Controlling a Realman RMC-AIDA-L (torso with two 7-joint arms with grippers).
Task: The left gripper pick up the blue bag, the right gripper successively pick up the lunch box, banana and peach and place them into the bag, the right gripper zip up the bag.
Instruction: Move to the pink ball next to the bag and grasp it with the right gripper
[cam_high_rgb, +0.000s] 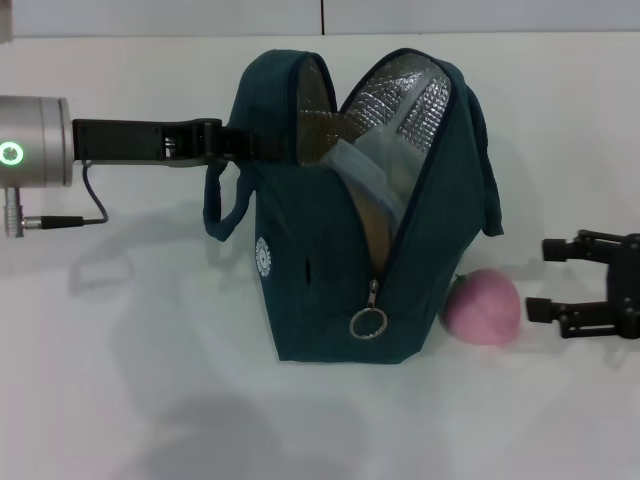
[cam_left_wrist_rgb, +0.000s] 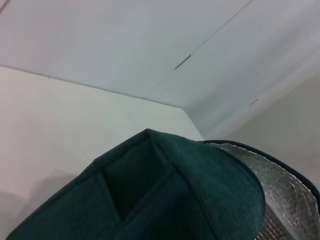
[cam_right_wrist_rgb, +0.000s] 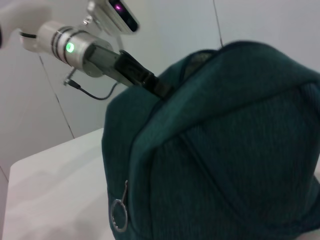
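The blue bag (cam_high_rgb: 330, 250) stands upright on the white worktop (cam_high_rgb: 150, 400), nearest the head camera and filling most of the right wrist view. Its mouth gapes open at the top, showing silver foil lining (cam_high_rgb: 410, 100). Inside, a clear plastic edge of the lunch box (cam_high_rgb: 370, 170) leans against the lining, and a dull yellow patch below it may be the banana, though too little shows to be sure. A round white logo (cam_high_rgb: 264, 255) sits on the bag's side; its print is too small to read. The metal ring zipper pull (cam_high_rgb: 368, 322) hangs low on the front seam, near the base.

The left gripper (cam_high_rgb: 232, 143) reaches in from the left and is clamped on the bag's upper left edge, by the loop handle (cam_high_rgb: 222, 205); its fingertips are buried in the fabric. The left wrist view shows the bag's teal rim and a strip of foil.

The peach (cam_high_rgb: 483, 307) rests on the worktop, touching the bag's lower right corner. Just beside it, to the right, the right gripper (cam_high_rgb: 552, 280) hovers low with its jaws spread apart, empty; its arm is cut off by the frame edge.
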